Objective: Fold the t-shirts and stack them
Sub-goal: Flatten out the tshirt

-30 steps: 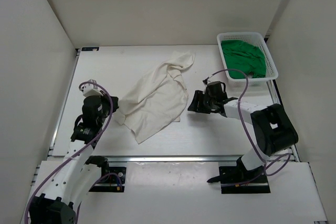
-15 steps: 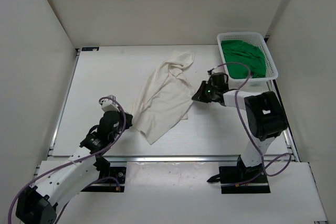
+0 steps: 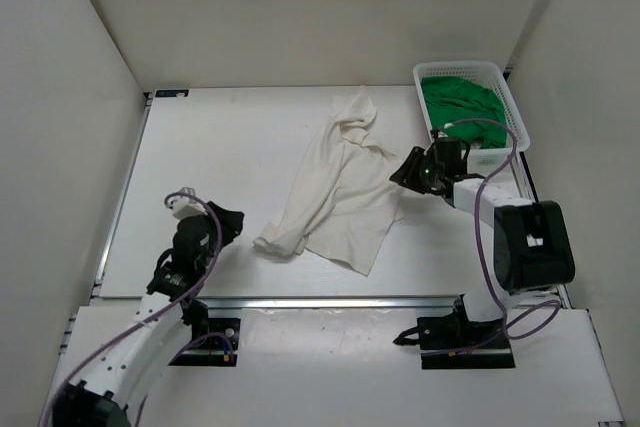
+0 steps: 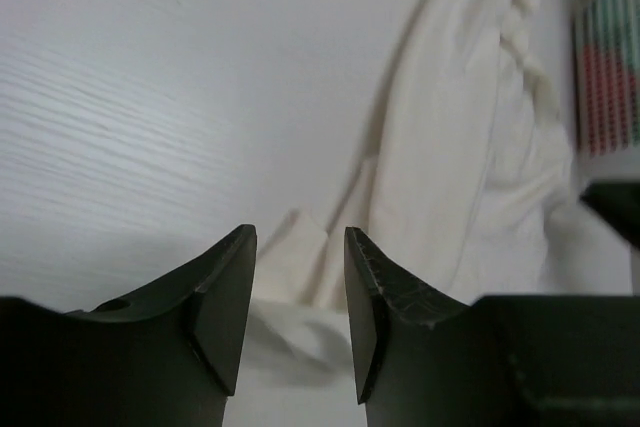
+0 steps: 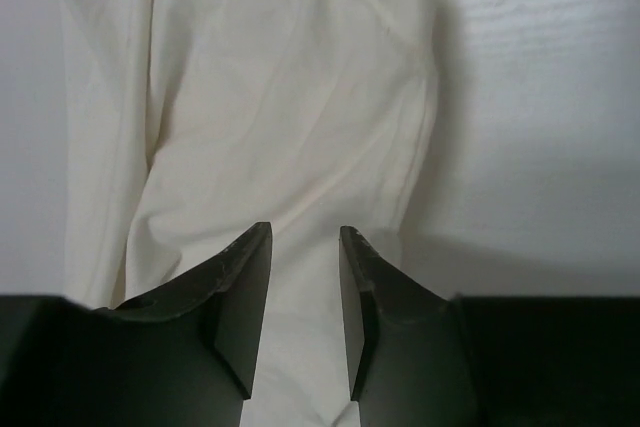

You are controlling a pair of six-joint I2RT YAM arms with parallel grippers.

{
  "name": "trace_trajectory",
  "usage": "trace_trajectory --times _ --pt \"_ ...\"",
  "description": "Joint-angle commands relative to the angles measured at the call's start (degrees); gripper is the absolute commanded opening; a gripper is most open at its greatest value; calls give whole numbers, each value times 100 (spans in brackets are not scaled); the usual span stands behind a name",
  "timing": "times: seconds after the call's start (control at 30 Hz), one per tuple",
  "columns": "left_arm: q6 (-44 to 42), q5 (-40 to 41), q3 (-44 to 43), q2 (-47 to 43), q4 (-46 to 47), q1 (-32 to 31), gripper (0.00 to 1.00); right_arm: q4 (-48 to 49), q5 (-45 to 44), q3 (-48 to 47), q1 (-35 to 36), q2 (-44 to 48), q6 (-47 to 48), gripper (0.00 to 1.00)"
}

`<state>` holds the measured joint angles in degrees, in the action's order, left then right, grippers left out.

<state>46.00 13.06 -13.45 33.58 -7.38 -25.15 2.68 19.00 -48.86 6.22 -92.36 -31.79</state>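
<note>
My left gripper [image 3: 231,222]: lower left of frame, jaws parted, nothing held, near shirt's lower-left corner, not touching.
White t-shirt [image 3: 340,197]: crumpled, centre of table [image 3: 210,147], running upper right to lower left.
My right gripper [image 3: 406,169]: at shirt's right edge, jaws parted over cloth, none pinched.
Green t-shirt [image 3: 460,107]: inside white mesh basket [image 3: 517,119], upper right.

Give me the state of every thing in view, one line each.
white t-shirt: unfolded, crumpled, spread on the table.
green t-shirt: bunched up inside the basket.
basket: upright at the table's far right corner.
left pincer: open, empty, just short of the white t-shirt's near-left corner.
right pincer: open, low over the white t-shirt's right edge.
</note>
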Motion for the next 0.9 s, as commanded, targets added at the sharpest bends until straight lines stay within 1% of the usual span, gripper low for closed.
trace_trajectory --times 0.0,0.03,0.07,0.13,0.17,0.2,0.27,0.33,0.37,0.43,0.5,0.53,0.57,0.67,0.7,0.73,0.77,0.8,0.83,0.87 --pt "-92 -1267 447 -352 -63 1333 52 286 -274 350 379 770 -55 32" --pt "-30 -1453 623 -413 -62 1433 52 295 -301 438 476 850 -12 32" --pt "49 -1577 694 -397 -36 1477 55 277 -301 430 625 903 15 32" --pt "364 -1631 783 -397 8 1294 54 181 -371 500 863 1070 129 32" --pt "453 -1622 774 -362 34 1093 57 128 -441 579 1038 1114 155 32" --pt "645 -1666 818 -292 122 934 58 49 -546 571 1231 1193 251 32" --pt "910 -1789 896 -47 201 758 61 -100 -661 667 1477 1378 358 33" --pt "1304 -2052 1115 139 552 660 65 -179 -766 860 1776 1597 402 33" --pt "1402 -2062 1186 279 814 608 69 -215 -810 904 1812 1668 410 33" --pt "1692 -2106 1310 263 1202 756 74 -93 -776 1219 2014 1957 367 33" --pt "1789 -2185 1319 246 1334 914 75 -13 -827 1457 2207 2177 340 35" --pt "1781 -2237 1441 245 1388 993 74 -39 -846 1589 2347 2300 340 35" --pt "1764 -2229 1416 324 1388 1012 74 -13 -881 1651 2349 2397 332 35" --pt "1745 -2106 1363 710 1537 793 73 119 -714 1915 2410 2512 208 36" --pt "1807 -2054 1372 876 1711 618 70 206 -714 1985 2419 2512 191 36" --pt "1816 -2018 1354 974 1861 433 62 207 -714 2064 2506 2529 182 36" --pt "1851 -1983 1232 1149 1958 327 58 198 -757 2074 2490 2538 139 35" --pt "1886 -2018 1179 1272 1959 222 48 181 -793 2039 2489 2538 190 36" --pt "1869 -1931 1109 1334 1898 151 29 137 -802 2056 2472 2556 182 36" --pt "1834 -1895 1038 1292 1820 116 14 128 -837 2082 2428 2573 208 36"
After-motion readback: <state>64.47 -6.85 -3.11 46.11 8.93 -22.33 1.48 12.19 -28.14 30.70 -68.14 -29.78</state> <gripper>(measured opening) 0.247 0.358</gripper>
